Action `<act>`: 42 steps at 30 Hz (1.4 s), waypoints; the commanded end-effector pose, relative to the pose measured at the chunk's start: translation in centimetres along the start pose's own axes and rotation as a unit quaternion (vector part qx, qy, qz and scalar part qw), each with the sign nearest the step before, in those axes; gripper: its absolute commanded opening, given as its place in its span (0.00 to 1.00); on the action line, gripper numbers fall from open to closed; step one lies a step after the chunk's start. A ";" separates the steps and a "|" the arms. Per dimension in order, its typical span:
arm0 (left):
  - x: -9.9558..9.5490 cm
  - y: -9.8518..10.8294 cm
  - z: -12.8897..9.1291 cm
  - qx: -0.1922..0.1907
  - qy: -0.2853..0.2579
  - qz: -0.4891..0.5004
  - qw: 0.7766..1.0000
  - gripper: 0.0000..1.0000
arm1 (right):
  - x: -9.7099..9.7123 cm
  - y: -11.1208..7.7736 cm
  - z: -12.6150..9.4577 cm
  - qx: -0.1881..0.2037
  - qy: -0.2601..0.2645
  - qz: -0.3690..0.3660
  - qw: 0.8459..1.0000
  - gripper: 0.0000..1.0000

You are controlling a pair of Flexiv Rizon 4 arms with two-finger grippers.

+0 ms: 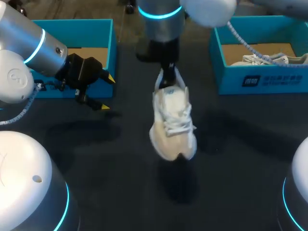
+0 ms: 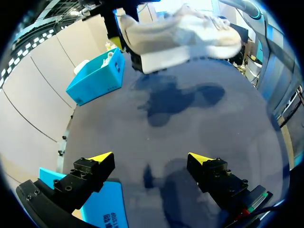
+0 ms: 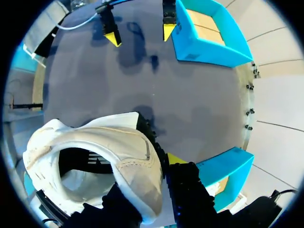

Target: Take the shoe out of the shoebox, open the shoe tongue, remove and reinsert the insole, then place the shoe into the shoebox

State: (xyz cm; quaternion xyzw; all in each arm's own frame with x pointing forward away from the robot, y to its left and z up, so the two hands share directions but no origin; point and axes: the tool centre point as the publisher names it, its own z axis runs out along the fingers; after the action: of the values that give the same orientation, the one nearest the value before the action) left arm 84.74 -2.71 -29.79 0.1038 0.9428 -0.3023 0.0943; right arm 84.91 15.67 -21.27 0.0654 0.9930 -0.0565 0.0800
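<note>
A white laced shoe (image 1: 173,122) hangs toe-down above the middle of the dark table. My right gripper (image 1: 168,78) is shut on its heel collar. In the right wrist view that gripper (image 3: 154,173) pinches the collar of the shoe (image 3: 95,152), one finger outside and one inside, and the dark opening shows. My left gripper (image 1: 107,92) stands open and empty to the shoe's left, in front of the left blue shoebox (image 1: 103,29). From the left wrist, the open gripper (image 2: 152,159) faces the shoe (image 2: 185,33) across bare table.
The right blue shoebox (image 1: 260,79) holds a second white shoe (image 1: 269,58). The left shoebox (image 3: 209,45) shows a bare cardboard floor. The left gripper (image 3: 138,32) sits beside it. The right shoebox (image 2: 97,76) stands beyond the hanging shoe.
</note>
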 end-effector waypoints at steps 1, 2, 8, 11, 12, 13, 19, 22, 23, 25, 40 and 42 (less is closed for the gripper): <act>0.1 0.0 0.0 0.000 -0.001 0.000 1.000 1.00 | -0.9 -1.4 -2.7 0.000 0.001 -0.013 1.000 0.00; 0.1 0.0 0.0 0.000 -0.001 0.000 1.000 1.00 | -1.2 -1.7 -3.2 0.006 -0.004 -0.018 1.000 0.00; 0.1 0.0 0.0 0.000 -0.001 0.000 1.000 1.00 | -1.4 -2.2 -4.1 0.021 -0.012 -0.011 1.000 0.00; 0.1 0.0 0.0 0.000 -0.001 0.000 1.000 1.00 | -1.4 -2.2 -4.1 0.021 -0.012 -0.011 1.000 0.00; 0.1 0.0 0.0 0.000 -0.001 0.000 1.000 1.00 | -1.4 -2.2 -4.1 0.021 -0.012 -0.011 1.000 0.00; 0.1 0.0 0.0 0.000 -0.001 0.000 1.000 1.00 | -1.4 -2.2 -4.1 0.021 -0.012 -0.011 1.000 0.00; 0.1 0.0 0.0 0.000 -0.001 0.000 1.000 1.00 | -1.4 -2.2 -4.1 0.021 -0.012 -0.011 1.000 0.00; 0.1 0.0 0.0 0.000 -0.001 0.000 1.000 1.00 | -1.4 -2.2 -4.1 0.021 -0.012 -0.011 1.000 0.00; 0.1 0.0 0.0 0.000 -0.001 0.000 1.000 1.00 | -1.4 -2.2 -4.1 0.021 -0.012 -0.011 1.000 0.00; 0.1 0.0 0.0 0.000 -0.001 0.000 1.000 1.00 | -1.4 -2.2 -4.1 0.021 -0.012 -0.011 1.000 0.00; 0.1 0.0 0.0 0.000 -0.001 0.000 1.000 1.00 | -7.8 -14.3 -2.2 0.007 -0.031 -0.029 0.999 0.00; 0.1 0.0 0.0 0.000 -0.001 0.000 1.000 1.00 | -8.7 -15.5 -2.2 0.008 -0.030 -0.036 0.999 0.00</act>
State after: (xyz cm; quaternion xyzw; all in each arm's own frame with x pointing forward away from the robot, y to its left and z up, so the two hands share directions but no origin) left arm 84.75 -2.71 -29.79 0.1038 0.9428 -0.3023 0.0943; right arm 90.82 3.45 -16.81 0.0381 0.9867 -0.1151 0.1081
